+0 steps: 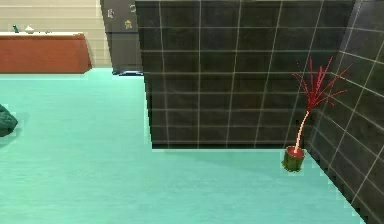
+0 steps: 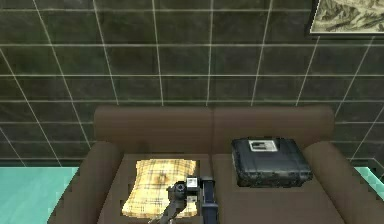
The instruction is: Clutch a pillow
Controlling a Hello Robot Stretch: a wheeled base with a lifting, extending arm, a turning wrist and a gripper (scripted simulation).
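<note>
A tan checked pillow (image 2: 160, 182) lies flat on the left seat of a brown sofa (image 2: 120, 135) in the arm side view. The dark arm (image 2: 208, 205) comes up from the bottom edge just right of the pillow. My gripper (image 2: 172, 206) sits at the pillow's lower right part, its fingers pointing down-left across the fabric. I cannot tell whether it touches the pillow or holds anything.
A dark grey flat case (image 2: 272, 161) lies on the sofa's right seat. Behind the sofa stands a dark tiled wall (image 2: 190, 60) with a framed picture (image 2: 350, 14). In the forward view, teal floor (image 1: 90, 150), a red plant in a green pot (image 1: 294, 155), and a brown counter (image 1: 45, 52).
</note>
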